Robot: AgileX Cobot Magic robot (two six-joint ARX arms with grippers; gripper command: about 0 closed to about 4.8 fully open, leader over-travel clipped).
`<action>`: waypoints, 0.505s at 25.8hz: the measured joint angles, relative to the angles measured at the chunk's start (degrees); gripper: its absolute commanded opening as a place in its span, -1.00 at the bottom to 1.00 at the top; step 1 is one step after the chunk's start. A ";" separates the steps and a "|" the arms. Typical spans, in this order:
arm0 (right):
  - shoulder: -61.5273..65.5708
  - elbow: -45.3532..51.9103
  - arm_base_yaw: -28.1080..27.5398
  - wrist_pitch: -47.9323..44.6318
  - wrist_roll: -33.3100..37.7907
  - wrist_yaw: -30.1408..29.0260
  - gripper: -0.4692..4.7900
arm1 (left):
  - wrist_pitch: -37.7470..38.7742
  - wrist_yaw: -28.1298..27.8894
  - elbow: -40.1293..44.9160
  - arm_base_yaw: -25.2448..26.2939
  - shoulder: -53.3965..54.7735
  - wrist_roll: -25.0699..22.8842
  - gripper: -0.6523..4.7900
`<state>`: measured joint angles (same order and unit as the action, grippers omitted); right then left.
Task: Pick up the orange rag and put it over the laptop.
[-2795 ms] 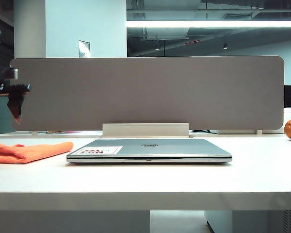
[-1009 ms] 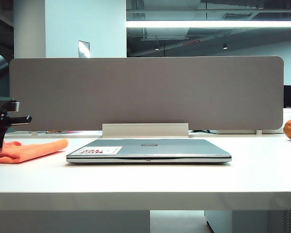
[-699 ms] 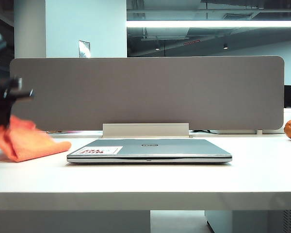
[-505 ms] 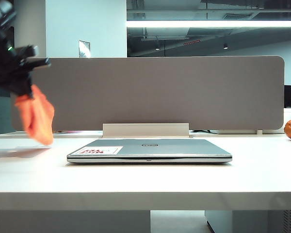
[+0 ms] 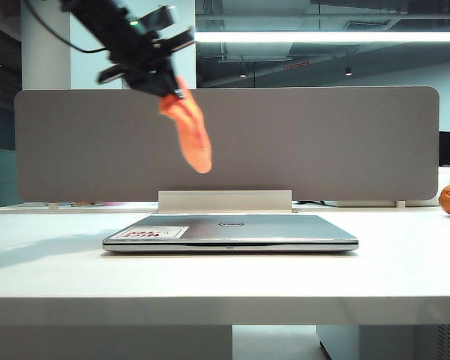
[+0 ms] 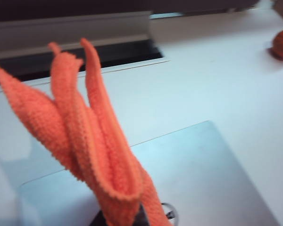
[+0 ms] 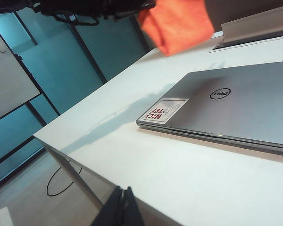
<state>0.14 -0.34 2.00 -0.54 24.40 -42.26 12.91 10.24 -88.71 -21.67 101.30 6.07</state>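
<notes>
on white desk (image 5: 405, 277), closed laptop (image 5: 232, 231), grey partition (image 5: 322, 142) behind

1. The soft, bright orange rag (image 5: 189, 129) hangs floppy in the air, pinched at its upper end, drooping in long loose folds (image 6: 92, 141) high above the left part of the laptop, touching neither laptop nor table.
2. The thin silver-grey laptop (image 5: 232, 230) lies closed and flat on the white table, with a round Dell logo (image 7: 220, 93) mid-lid and a white sticker with red print (image 7: 163, 110) at one corner.
</notes>
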 measured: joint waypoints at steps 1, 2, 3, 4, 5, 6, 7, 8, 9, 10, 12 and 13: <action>0.00 0.00 0.00 0.02 0.00 0.00 -0.84 | -0.90 0.00 -0.02 -1.05 0.37 0.00 -0.78; 0.00 0.00 0.00 0.00 0.00 0.00 -0.84 | -1.68 0.02 -0.02 -2.23 0.92 0.00 -0.78; 0.00 0.00 0.00 0.02 0.00 0.00 -0.84 | -2.21 0.00 -0.02 -3.26 1.42 0.00 -0.78; 0.00 0.00 0.00 0.02 0.00 0.00 -0.84 | -3.13 0.00 -0.02 -4.70 2.25 0.00 -0.78; 0.00 0.00 0.00 0.00 0.00 0.00 -0.84 | -4.04 0.07 0.00 -6.16 3.45 0.00 -0.78; 0.00 0.00 -0.02 0.02 0.00 0.00 -0.84 | -4.46 0.07 0.00 -6.80 4.04 0.00 -0.78; 0.00 0.00 -0.02 0.02 0.00 0.02 -0.84 | -5.01 0.04 0.00 -7.56 4.92 0.00 -0.78; 0.00 0.00 -0.02 0.02 0.00 0.02 -0.84 | -5.33 0.02 0.00 -8.13 5.66 0.00 -0.78; 0.00 0.00 -0.02 0.02 0.00 0.02 -0.84 | -5.49 0.02 0.00 -8.57 6.82 0.00 -0.78; 0.00 0.00 -0.02 0.02 0.00 0.02 -0.84 | -5.40 -0.02 0.00 -9.16 8.50 0.00 -0.78; 0.00 0.00 -0.02 0.02 0.00 0.02 -0.84 | -2.75 -0.37 0.02 -9.29 11.04 0.00 -0.78; 0.00 0.00 -0.02 0.02 0.00 0.02 -0.84 | -1.25 -0.81 0.02 -9.14 11.63 0.00 -0.78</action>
<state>0.14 -0.34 1.98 -0.51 24.40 -42.24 11.66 9.43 -88.68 -30.81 112.92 6.07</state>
